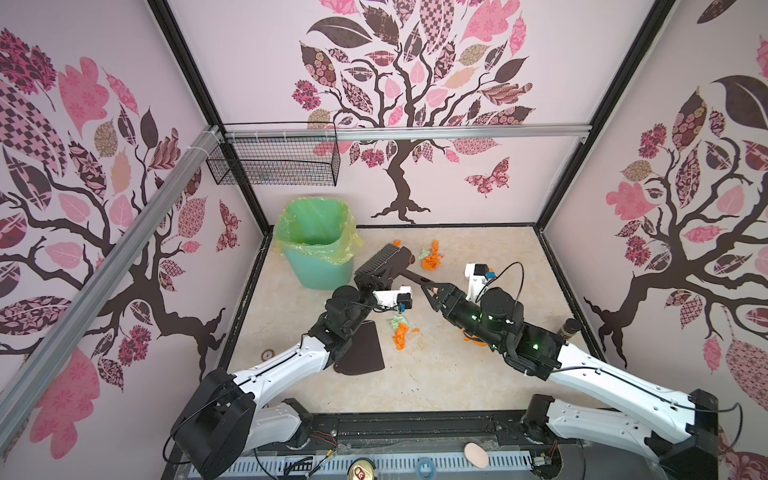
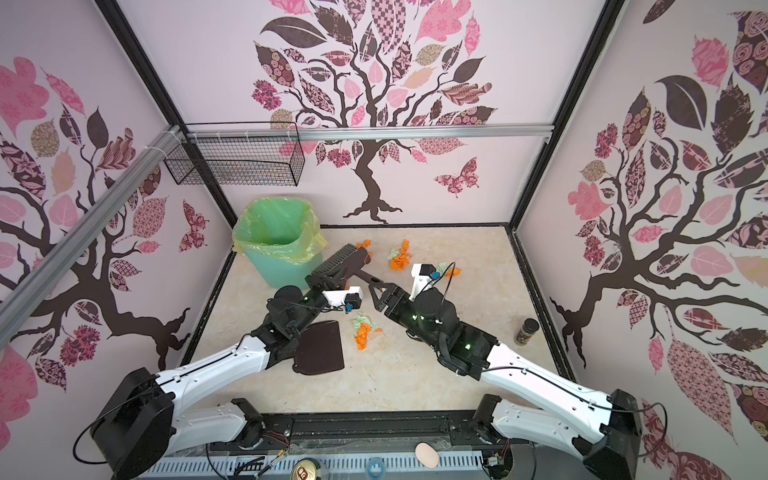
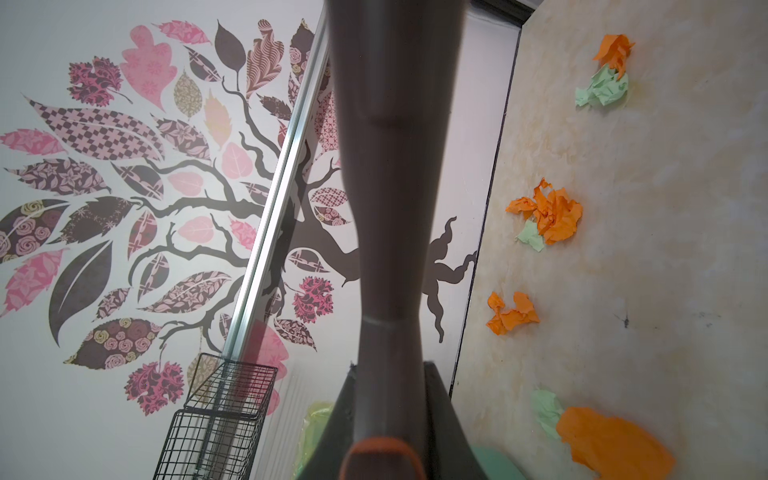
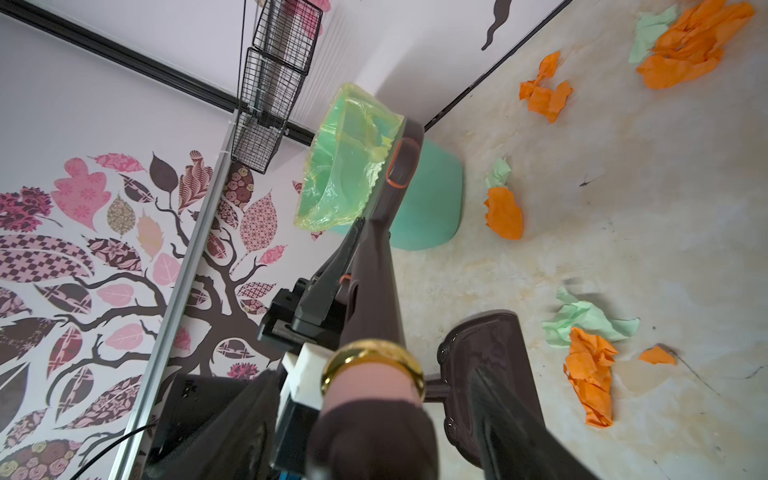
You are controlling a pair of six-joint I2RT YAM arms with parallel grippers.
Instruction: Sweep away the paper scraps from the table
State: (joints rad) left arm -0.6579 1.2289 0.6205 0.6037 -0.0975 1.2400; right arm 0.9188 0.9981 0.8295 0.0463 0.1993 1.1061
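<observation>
A dark brown brush (image 1: 386, 259) (image 2: 338, 266) hangs tilted above the table (image 1: 436, 374) beside the bin. My left gripper (image 1: 368, 282) (image 3: 388, 374) is shut on the brush (image 3: 390, 208) near its head. My right gripper (image 1: 432, 291) (image 4: 370, 374) stands open around the gold-ringed handle end, with gaps on both sides. A dark dustpan (image 1: 361, 349) (image 4: 478, 353) lies flat under the left arm. Orange and green paper scraps (image 1: 432, 257) (image 2: 401, 257) lie behind the brush. More paper scraps (image 1: 401, 330) (image 4: 590, 365) sit beside the dustpan, and others (image 3: 552, 216) are scattered.
A green bin (image 1: 320, 245) (image 4: 353, 166) with a yellow liner stands at the back left corner. A black wire basket (image 1: 274, 160) hangs on the wall rail above it. A spice jar (image 1: 567, 328) stands at the right edge. Black edging rims the table.
</observation>
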